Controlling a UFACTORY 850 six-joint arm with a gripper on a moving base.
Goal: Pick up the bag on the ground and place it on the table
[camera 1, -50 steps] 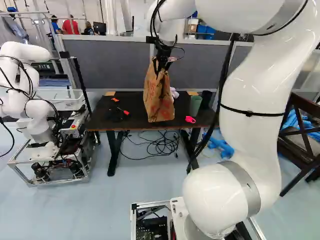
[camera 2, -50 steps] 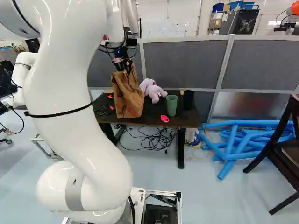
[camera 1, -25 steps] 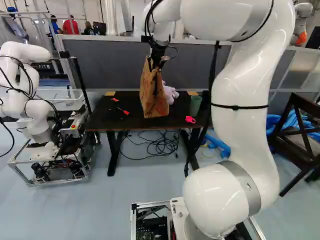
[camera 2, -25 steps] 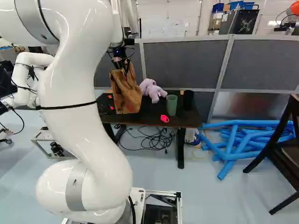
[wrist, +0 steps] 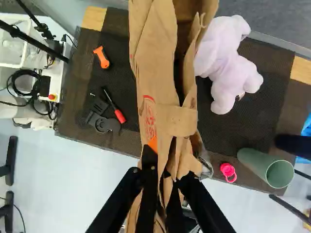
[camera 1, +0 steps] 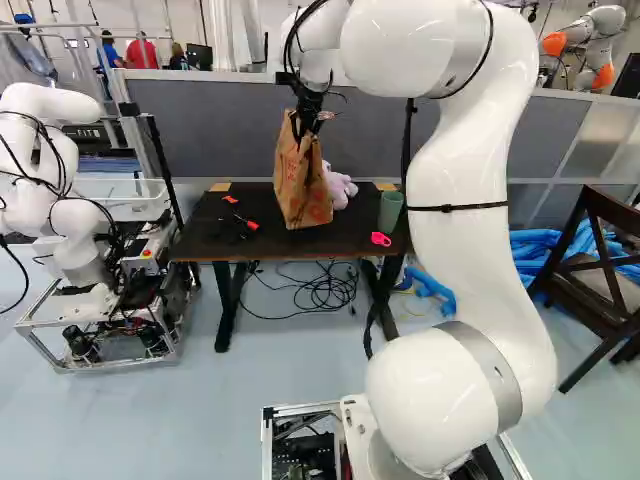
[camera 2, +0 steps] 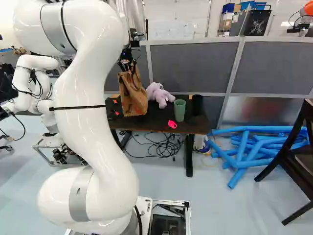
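One brown paper bag (camera 1: pixel 302 190) hung a little tilted from the black gripper (camera 1: pixel 303 128), over the dark table (camera 1: pixel 350 243); whether its base touched the tabletop could not be told. In the wrist view, the two fingers of the gripper (wrist: pixel 165 170) pinched the bag's creased upper part from both sides. Beside the bag, on the table, lay a pale purple plush toy (camera 2: pixel 160 95), with a green cup (camera 2: pixel 179 110) and a black cup (camera 2: pixel 197 104) standing next to each other farther along. A pink ring-shaped piece (camera 2: pixel 172 124) lay near the green cup. On the bag's other side were a red-handled screwdriver (wrist: pixel 119 115), a black tool (wrist: pixel 104 124) just beside it, and an orange object (wrist: pixel 101 57). Black cables (camera 1: pixel 325 290) lay tangled on the floor beneath the table. Blue tubes (camera 2: pixel 237 166) were piled between the table and a dark wooden chair (camera 2: pixel 293 161).
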